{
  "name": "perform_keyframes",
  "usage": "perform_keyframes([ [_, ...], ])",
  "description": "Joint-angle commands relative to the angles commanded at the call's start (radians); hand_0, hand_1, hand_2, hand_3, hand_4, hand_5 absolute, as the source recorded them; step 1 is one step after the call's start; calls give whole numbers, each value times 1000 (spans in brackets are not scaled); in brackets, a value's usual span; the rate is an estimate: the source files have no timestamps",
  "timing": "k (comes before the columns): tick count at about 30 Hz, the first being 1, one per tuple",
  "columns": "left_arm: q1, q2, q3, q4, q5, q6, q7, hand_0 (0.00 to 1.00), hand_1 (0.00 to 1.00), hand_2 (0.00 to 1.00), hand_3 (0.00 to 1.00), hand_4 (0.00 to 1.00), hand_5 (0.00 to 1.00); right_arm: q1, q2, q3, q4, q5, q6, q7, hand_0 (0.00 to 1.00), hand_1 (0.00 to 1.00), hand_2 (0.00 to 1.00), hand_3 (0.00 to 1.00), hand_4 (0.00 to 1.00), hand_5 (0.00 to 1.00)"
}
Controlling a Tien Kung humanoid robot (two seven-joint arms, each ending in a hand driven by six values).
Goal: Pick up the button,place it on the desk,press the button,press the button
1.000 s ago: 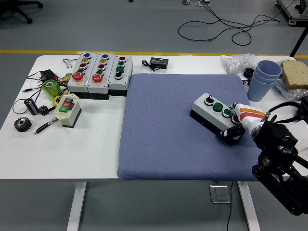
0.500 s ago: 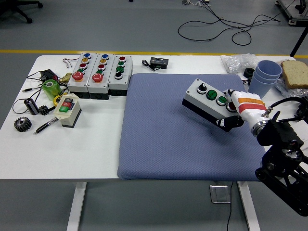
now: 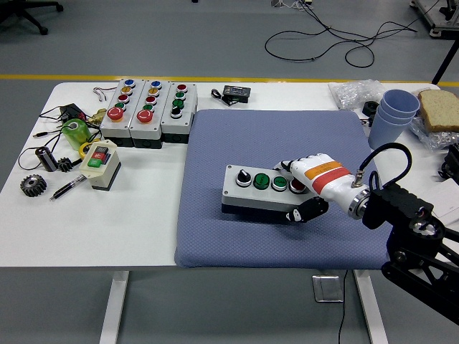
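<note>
Held in the air above the blue mat (image 3: 215,143), just below frame centre: the grey button box (image 3: 258,191), with a black selector knob, two green buttons and a red one along its top. Clamped on its right end: the right hand (image 3: 307,188), white with an orange band, fingers over the top near the red button, dark thumb under the front edge. Reaching in from the lower right: the black arm.

At upper right on the white table (image 3: 143,229): a stack of blue cups (image 3: 393,117), contents of the top one impossible to tell, beside a slice of bread (image 3: 439,109) and crumpled clear plastic (image 3: 353,93).

At upper left: three more button boxes (image 3: 149,107) side by side, a small two-button switch box (image 3: 100,163), a green tape roll (image 3: 74,132), a black gear (image 3: 32,185), a pen (image 3: 68,186).
</note>
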Motion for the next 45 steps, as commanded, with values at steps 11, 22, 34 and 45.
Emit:
perform_keyframes([
  [11, 5, 0, 18, 0, -11, -4, -2, 596, 633, 673, 543, 342, 673, -11, 17, -13, -47, 19, 14, 50, 65, 46, 320, 373, 512, 28],
  [22, 5, 0, 22, 0, -18, -4, -3, 596, 633, 674, 543, 343, 672, -33, 21, 19, -63, -19, 15, 96, 458, 435, 543, 528, 819, 147],
  [34, 4, 0, 21, 0, -20, -5, -3, 596, 634, 673, 543, 343, 673, -55, 20, 59, -54, -26, 80, 125, 735, 607, 669, 702, 934, 196],
  [45, 6, 0, 13, 0, -12, -4, -4, 596, 634, 673, 541, 343, 670, -82, 28, 98, -38, -16, 82, 162, 872, 726, 751, 798, 993, 253],
])
